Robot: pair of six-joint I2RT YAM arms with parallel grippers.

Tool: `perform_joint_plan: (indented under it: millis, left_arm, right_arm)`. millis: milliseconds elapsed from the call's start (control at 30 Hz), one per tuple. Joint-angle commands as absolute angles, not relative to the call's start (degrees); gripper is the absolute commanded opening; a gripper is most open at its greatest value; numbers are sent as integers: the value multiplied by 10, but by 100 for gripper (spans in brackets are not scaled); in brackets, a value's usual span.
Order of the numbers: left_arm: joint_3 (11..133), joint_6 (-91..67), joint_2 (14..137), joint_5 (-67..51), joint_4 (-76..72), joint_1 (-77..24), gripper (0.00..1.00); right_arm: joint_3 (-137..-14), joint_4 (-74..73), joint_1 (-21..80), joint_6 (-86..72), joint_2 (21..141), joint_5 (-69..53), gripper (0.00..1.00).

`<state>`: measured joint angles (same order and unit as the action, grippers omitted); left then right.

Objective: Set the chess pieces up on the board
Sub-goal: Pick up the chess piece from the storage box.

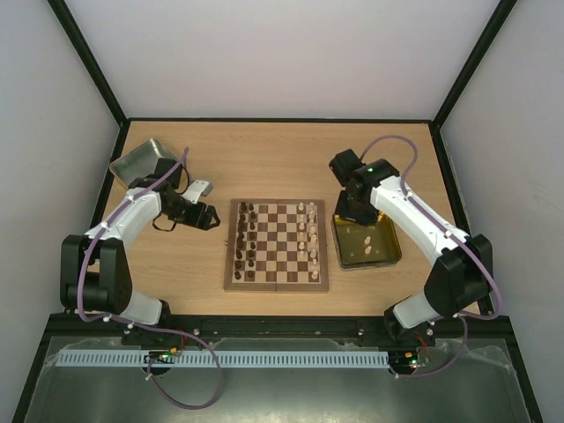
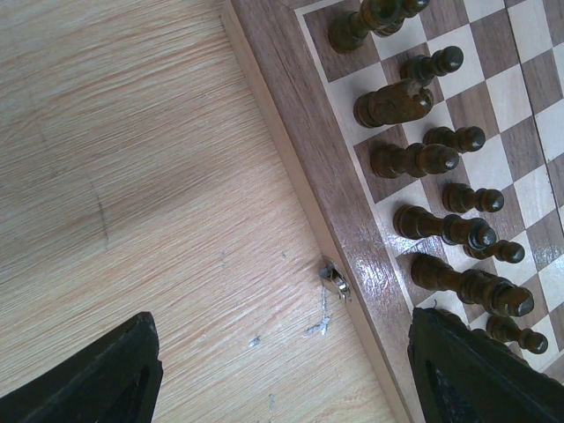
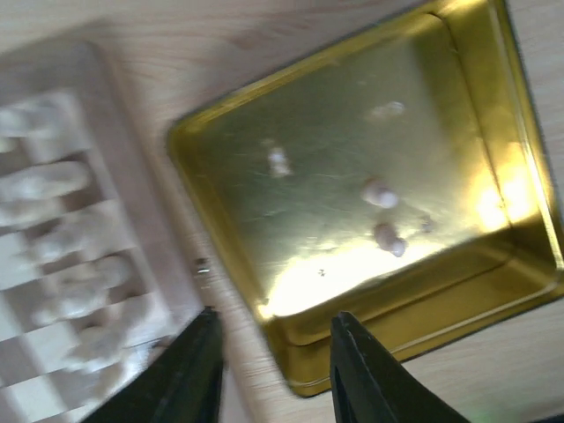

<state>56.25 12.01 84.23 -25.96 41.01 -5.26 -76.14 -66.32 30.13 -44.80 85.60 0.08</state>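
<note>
The chessboard (image 1: 277, 284) lies in the middle of the table. Dark brown pieces (image 1: 247, 236) stand along its left columns and cream pieces (image 1: 307, 236) along its right columns. In the left wrist view the dark pieces (image 2: 414, 159) stand in two rows by the board's border (image 2: 328, 181). My left gripper (image 1: 208, 216) is open and empty, just left of the board, over bare table (image 2: 284, 388). My right gripper (image 1: 351, 211) is open and empty, above the left edge of the yellow-sided tray (image 1: 390, 240). In the right wrist view the tray (image 3: 220, 194) holds a few cream pieces (image 3: 381, 194), beyond my fingers (image 3: 273, 370).
A silver tin (image 1: 143, 160) stands at the back left corner behind the left arm. A small metal clasp (image 2: 335, 280) sticks out of the board's left side. The table edge runs along the dark frame at left, right and back.
</note>
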Motion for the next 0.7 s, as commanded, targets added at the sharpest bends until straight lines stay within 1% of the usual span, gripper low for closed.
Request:
perform_joint_plan:
  millis: [0,167,267,400,667]
  left_arm:
    - [557,125,850,-268,413,-58,77]
    - [559,124,853,-266,414,-61,77]
    - [559,123,852,-263,414,-63,77]
    - [559,122,853,-263,414,-65,77]
    - [560,123,852,-262,415,-66,77]
  right_arm:
    - [-707,-671,254,-412,860,22,33]
    - [-648,-603,175,-398,853,-44,33]
    - [-629,-579,149,-391,860,-69,33]
    - [-616,-558,130,-384,875,-88,33]
    - [-580,-522,122,-372,907,-85,33]
